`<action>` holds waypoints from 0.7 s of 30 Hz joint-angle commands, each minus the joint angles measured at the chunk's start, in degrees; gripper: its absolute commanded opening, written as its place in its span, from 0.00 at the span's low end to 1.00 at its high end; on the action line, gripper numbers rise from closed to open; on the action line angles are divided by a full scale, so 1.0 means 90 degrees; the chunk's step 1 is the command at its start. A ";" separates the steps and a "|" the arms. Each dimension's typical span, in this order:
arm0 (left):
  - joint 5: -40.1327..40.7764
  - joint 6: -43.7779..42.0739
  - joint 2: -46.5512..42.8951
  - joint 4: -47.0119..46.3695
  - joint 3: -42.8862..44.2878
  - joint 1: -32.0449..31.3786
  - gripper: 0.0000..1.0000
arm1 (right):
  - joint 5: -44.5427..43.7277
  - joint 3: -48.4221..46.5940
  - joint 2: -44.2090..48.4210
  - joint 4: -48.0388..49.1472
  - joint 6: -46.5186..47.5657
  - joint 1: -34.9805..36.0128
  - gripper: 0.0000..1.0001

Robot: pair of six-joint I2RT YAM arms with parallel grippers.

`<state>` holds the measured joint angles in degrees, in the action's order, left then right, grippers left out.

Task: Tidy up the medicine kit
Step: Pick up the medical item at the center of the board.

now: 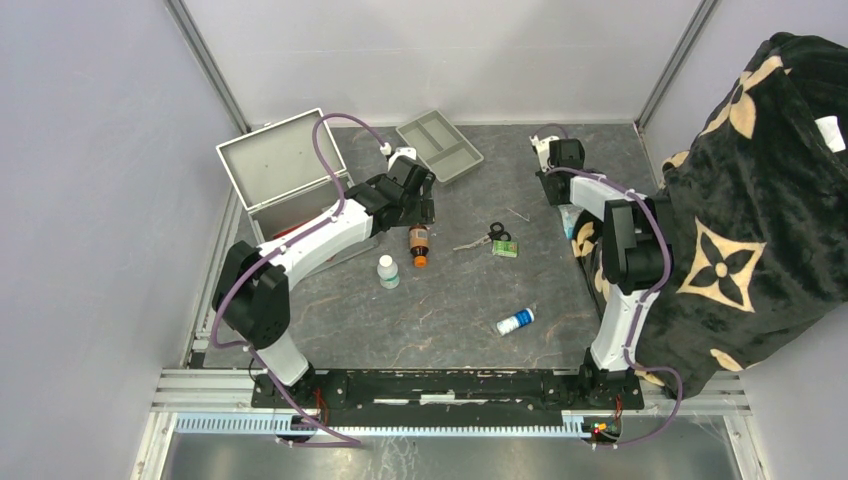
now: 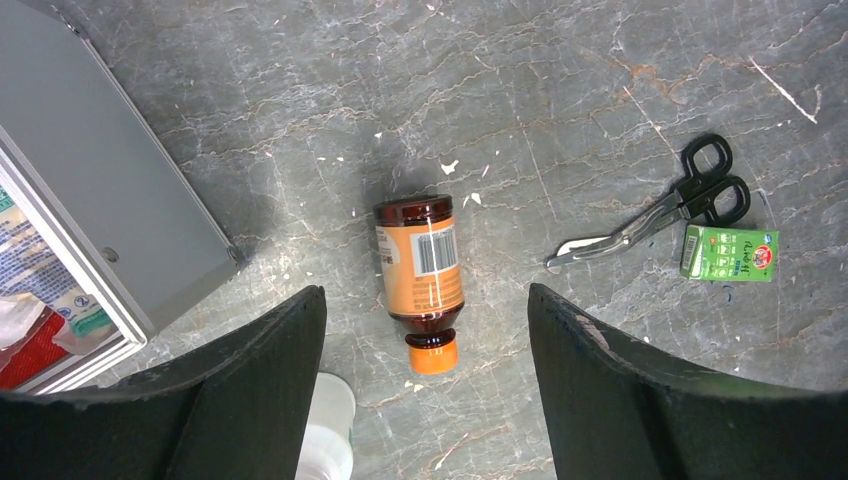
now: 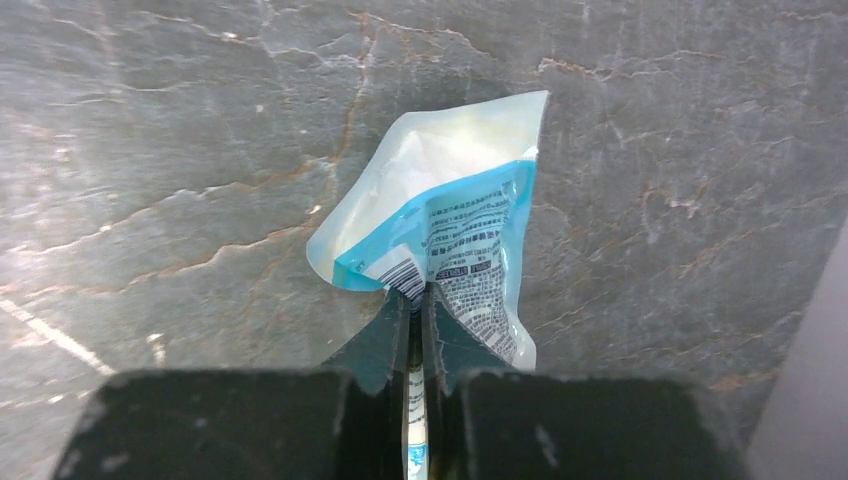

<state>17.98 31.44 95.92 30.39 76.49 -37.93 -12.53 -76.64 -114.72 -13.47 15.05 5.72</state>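
The medicine kit [image 1: 268, 172] sits at the far left of the table [image 1: 460, 300], a boxy grey metal case with its lid standing open. The top view shows most of the case. The left wrist view shows only one smooth grey wall [image 2: 100, 190] and, down in the corner, some paper packs and something red inside. The left arm bends out from its base and reaches across the front of the kit. The left gripper [image 2: 425, 292] hangs over a brown bottle [image 2: 420, 262] with its two black fingers [image 2: 265, 380] spread wide apart, holding nothing. The bottle lies flat on its side and has an orange label and an orange cap. A white bottle [image 1: 388, 271] stands just beside it. Past the bottle lie scissors [image 2: 655, 212] with black handles and a small green box [image 2: 728, 252], close together. Only the top view shows the shallow grey tray [image 1: 440, 146] to the right of the kit, a blue and white tube [image 1: 515, 322] lying near the front, and a black blanket with tan flowers [image 1: 760, 220] on the right. The right arm goes up from its base, folds back and points down at the far right of the table. Only the right wrist view shows the right gripper [image 3: 415, 298] up close: its fingers are pressed together, pinching the middle of a crinkly clear and blue packet [image 3: 450, 200]. The table looks like grey stone with thin cracks.
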 commanded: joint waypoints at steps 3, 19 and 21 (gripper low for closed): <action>0.0199 -0.0181 -0.0429 -0.0447 -0.0174 0.0044 0.79 | 0.0777 0.0469 0.1102 0.0737 -0.0439 -0.0024 0.00; -0.1132 0.0706 -0.1699 -0.0506 0.0709 0.0799 0.89 | 0.4273 0.2311 0.3970 0.3326 -0.1662 0.1072 0.00; -0.1146 0.0734 -0.1855 -0.0508 0.0681 0.0898 0.94 | 0.4433 0.2246 0.4041 0.3506 -0.1857 0.1481 0.00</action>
<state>10.72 34.81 83.05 27.44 80.49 -31.29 19.75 -56.53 -80.53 9.39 2.28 13.78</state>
